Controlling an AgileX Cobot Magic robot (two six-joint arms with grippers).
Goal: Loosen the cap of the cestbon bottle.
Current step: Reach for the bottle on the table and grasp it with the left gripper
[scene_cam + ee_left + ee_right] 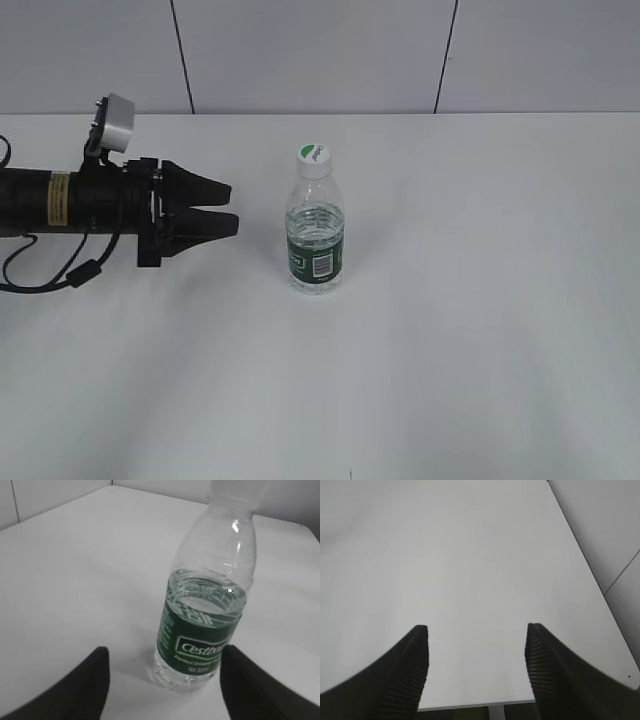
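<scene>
The cestbon bottle (316,238) stands upright near the middle of the white table, clear plastic with a dark green label and water up to the label's top. Its white cap (313,158) with a green mark sits on the neck. My left gripper (231,206) lies level to the bottle's left, a short gap away, open and empty. In the left wrist view the bottle (205,615) stands just ahead of the left gripper (164,652), right of centre; the cap is cut off at the top. My right gripper (476,630) is open over bare table, out of the exterior view.
The white table (480,330) stretches around the bottle. Grey wall panels (310,50) rise behind the far edge. The right wrist view shows the table's near edge (470,705) and a side edge (590,575) on the right.
</scene>
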